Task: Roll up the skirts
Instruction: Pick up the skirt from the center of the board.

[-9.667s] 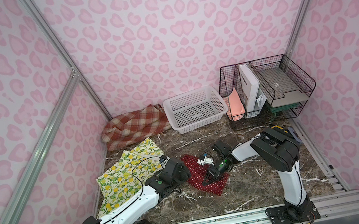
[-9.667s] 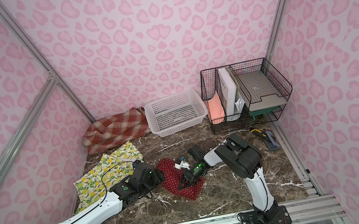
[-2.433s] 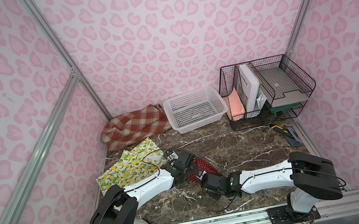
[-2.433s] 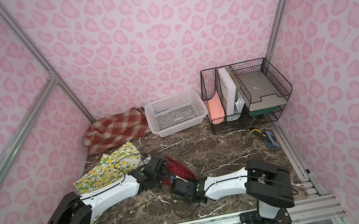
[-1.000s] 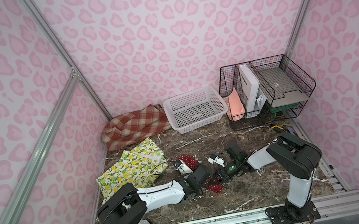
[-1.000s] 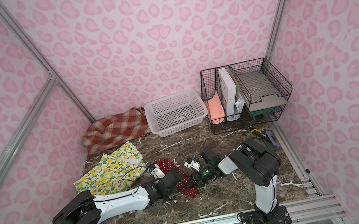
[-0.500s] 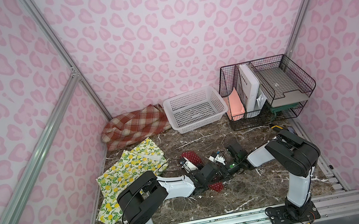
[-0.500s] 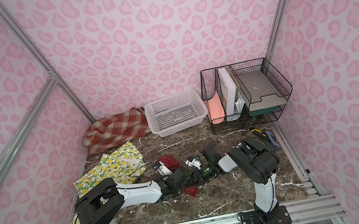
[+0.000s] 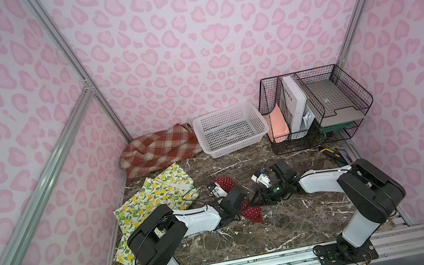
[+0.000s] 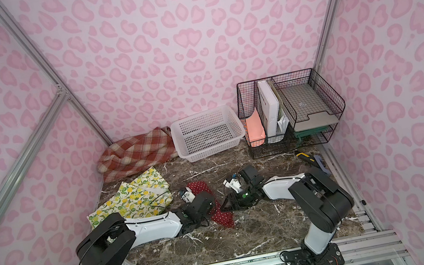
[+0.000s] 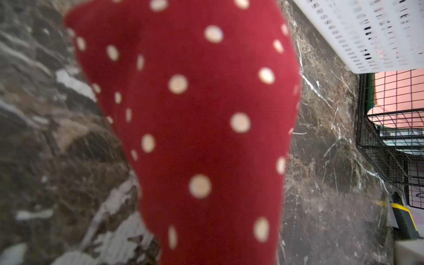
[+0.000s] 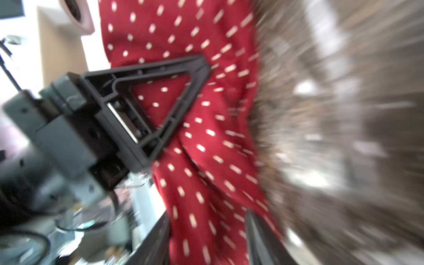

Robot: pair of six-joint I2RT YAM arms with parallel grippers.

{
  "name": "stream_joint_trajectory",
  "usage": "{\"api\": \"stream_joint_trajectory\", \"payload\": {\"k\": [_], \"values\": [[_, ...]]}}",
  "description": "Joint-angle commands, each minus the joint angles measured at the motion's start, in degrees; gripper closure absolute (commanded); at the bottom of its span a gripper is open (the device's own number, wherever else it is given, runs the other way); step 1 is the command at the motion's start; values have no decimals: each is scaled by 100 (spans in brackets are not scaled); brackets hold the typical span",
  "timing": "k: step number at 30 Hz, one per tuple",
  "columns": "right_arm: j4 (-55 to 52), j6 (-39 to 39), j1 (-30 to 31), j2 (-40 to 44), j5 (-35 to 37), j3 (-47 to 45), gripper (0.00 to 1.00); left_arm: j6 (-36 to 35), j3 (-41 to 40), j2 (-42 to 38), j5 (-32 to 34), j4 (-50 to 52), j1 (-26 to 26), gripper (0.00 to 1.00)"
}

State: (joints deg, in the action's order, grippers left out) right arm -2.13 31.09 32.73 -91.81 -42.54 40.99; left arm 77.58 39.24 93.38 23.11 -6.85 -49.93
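The red polka-dot skirt [image 9: 252,214], some ten seconds ago a flat patch at the centre of the table [image 9: 294,222], is now a narrow crumpled strip running from 11 toward 5 o'clock; the left arm [image 9: 197,221], then angled in from 7 o'clock, now lies low, its left gripper [image 9: 243,207] reaching toward 3 o'clock onto the strip; the right arm [image 9: 319,180], stretched inward from 4 o'clock two seconds back, still reaches in from there; the right gripper [image 9: 259,200] faces 9 o'clock, jaws apart with cloth between them.

Pink leopard-print walls [image 9: 188,40] enclose a brown marble tabletop [image 9: 294,222]
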Motion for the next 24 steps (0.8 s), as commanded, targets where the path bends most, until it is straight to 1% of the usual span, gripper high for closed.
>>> {"api": "stream_joint_trajectory", "payload": {"k": [1, 4, 5, 8, 12, 15, 17, 18, 19, 20, 22, 23, 24], "values": [[-1456, -673, -215, 582, 1376, 227, 40, -897, -118, -220, -730, 604, 328, 100], [-1983, -862, -461, 1050, 1911, 476, 39, -1380, -7, -362, -957, 821, 419, 100], [-2043, -823, -534, 1171, 2032, 504, 39, -1533, 49, -411, -1050, 838, 417, 100], [-1974, -649, -684, 1468, 2348, 495, 39, -2028, 375, -704, -1024, 1209, 408, 100], [-1842, -523, -731, 1590, 2761, 444, 40, -2862, 1141, -1280, -775, 1983, 447, 100], [-1667, -492, -832, 1658, 2794, 363, 40, -3518, 1855, -1363, -1097, 2331, 743, 100], [-1574, -485, -878, 1667, 2783, 317, 40, -3873, 2403, -1199, -1237, 2517, 989, 100], [-1499, -473, -903, 1669, 2754, 278, 40, -4144, 2696, -1040, -1536, 2559, 1177, 100], [-1426, -458, -916, 1660, 2731, 250, 40, -4281, 3060, -866, -1587, 2698, 1297, 100], [-1352, -448, -928, 1654, 2717, 221, 40, -4529, 3439, -638, -1857, 2712, 1445, 100], [-1194, -413, -944, 1627, 2669, 167, 40, -4925, 4295, -138, -2161, 2891, 1677, 100], [-1116, -402, -944, 1611, 2641, 136, 40, -5228, 4834, 183, -2452, 2996, 1788, 100], [-1038, -396, -959, 1583, 2616, 104, 40, -5415, 5376, 525, -2558, 3127, 1885, 100]]}}
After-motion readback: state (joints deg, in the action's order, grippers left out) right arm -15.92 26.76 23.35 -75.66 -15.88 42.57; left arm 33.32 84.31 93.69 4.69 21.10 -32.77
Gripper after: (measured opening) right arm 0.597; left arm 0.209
